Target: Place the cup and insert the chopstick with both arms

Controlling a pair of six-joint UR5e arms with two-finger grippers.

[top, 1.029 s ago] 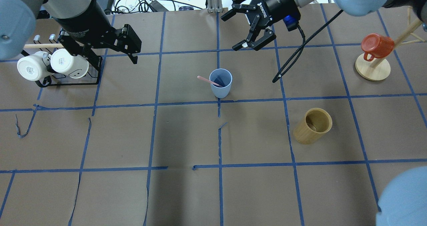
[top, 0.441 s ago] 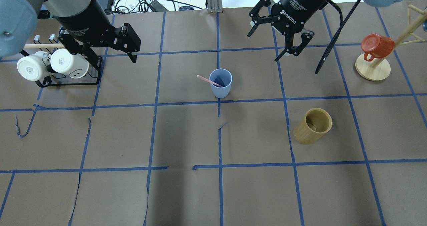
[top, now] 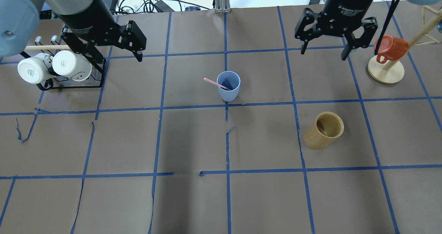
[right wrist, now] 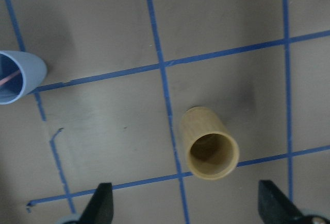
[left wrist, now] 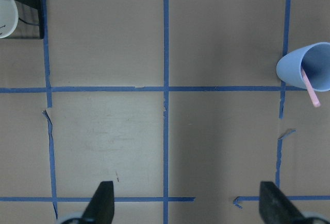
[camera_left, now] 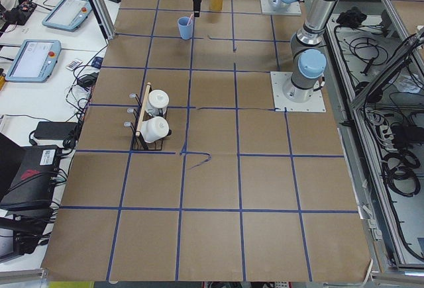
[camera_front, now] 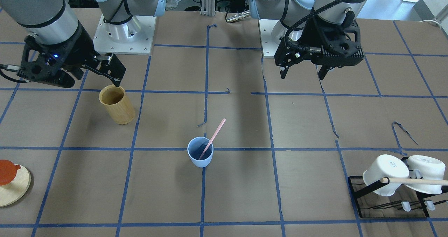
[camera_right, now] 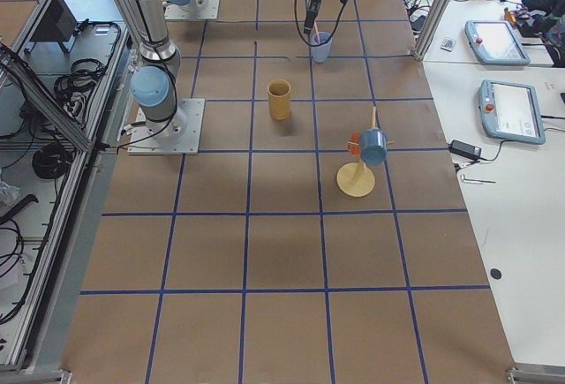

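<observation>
Spread wide and empty at left end effector (camera_front: pixel 301 75) and right end effector (top: pixel 324 53), both raised well apart from cup (top: pixel 228 90) upright on tabletop (top: pixel 193 140) with chopstick (top: pixel 214 83) leaning inside, tip seemingly at bottom; looks like final step, calling only for parking clear without nudging cup.

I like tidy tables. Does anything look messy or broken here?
Nothing is spilled: the cup stands upright with the chopstick leaning inside. Only some blue tape strips, on the robot's left and near the table centre, look scruffy: they are peeled up or curled.
</observation>
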